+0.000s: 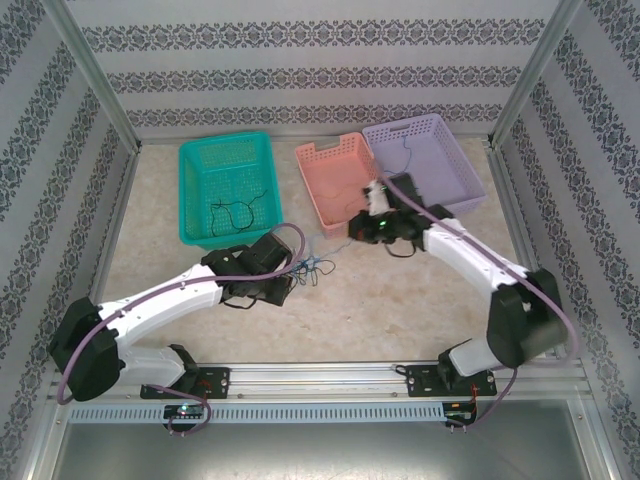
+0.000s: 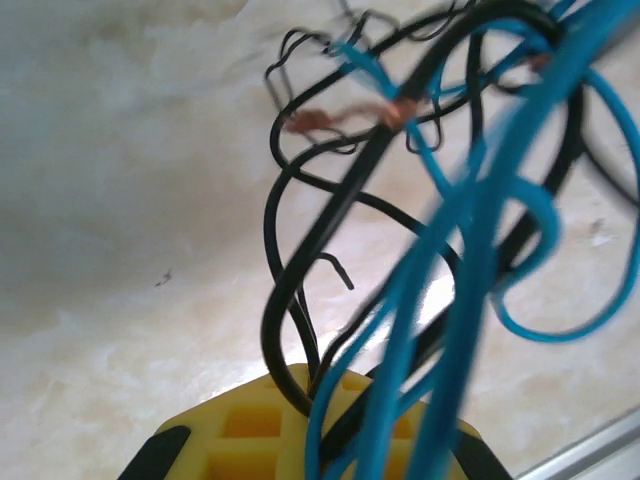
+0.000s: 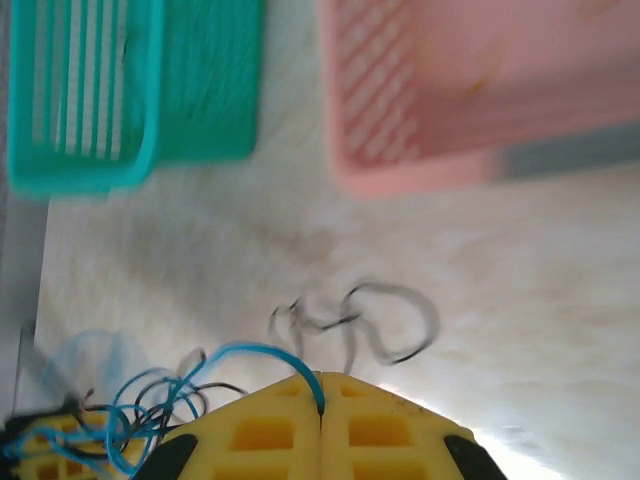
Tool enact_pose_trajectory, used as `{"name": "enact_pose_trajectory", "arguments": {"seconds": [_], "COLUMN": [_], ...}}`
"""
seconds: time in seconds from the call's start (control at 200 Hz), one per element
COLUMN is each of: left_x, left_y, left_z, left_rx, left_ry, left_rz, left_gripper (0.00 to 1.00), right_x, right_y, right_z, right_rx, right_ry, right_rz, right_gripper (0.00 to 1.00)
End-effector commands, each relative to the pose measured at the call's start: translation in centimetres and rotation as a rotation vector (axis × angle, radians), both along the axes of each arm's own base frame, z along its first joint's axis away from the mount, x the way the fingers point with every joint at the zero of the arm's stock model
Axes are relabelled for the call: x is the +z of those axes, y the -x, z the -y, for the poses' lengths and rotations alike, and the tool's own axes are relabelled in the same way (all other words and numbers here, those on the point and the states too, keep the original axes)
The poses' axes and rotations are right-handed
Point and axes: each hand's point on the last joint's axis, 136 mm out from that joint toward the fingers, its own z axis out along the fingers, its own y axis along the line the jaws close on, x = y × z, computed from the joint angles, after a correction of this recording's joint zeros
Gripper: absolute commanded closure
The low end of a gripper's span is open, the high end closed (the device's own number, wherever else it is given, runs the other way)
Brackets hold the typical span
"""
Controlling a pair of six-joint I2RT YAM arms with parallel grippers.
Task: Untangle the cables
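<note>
Beige marbled tabletop [image 1: 400, 300]; tangled black and blue cables [image 1: 314, 266] near teal basket [image 1: 226, 190], pinched by left gripper [image 2: 330, 420]. One blue strand [image 3: 255, 347] clamped by right gripper [image 3: 320, 400], fingers pressed together.

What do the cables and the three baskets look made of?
Cables: thin wire in glossy black or blue plastic insulation, probably; coppery bare strands show at one end. Teal basket, pink basket, purple basket: likely moulded plastic, with slotted walls.
</note>
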Motion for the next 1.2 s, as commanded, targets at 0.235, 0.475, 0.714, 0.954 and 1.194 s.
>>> {"name": "enact_pose_trajectory", "arguments": {"seconds": [0.235, 0.475, 0.714, 0.954, 1.194], "left_x": [-1.3, -2.1, -2.3, -3.5, -3.6], "left_y": [-0.1, 0.1, -0.3, -0.1, -0.7], "left_z": [-4.0, -5.5, -5.8, -7.3, -7.1], "left_rx": [0.149, 0.212, 0.215, 0.249, 0.230], "left_ry": [-0.168, -0.234, -0.267, -0.358, -0.375], "left_rz": [-0.052, -0.088, -0.093, -0.143, -0.137], "left_gripper": [1.00, 1.00, 1.00, 1.00, 1.00], "right_x": [2.6, 4.8, 7.8, 10.9, 10.8], "right_y": [-0.6, -0.8, -1.3, -1.3, -1.2], "right_z": [8.2, 14.4, 16.5, 19.3, 18.0], "right_rx": [-0.300, -0.521, -0.549, -0.628, -0.605], "right_ry": [0.177, 0.235, 0.331, 0.384, 0.340], "right_rz": [0.043, 0.086, 0.151, 0.218, 0.201], "right_gripper": [1.00, 1.00, 1.00, 1.00, 1.00]}}
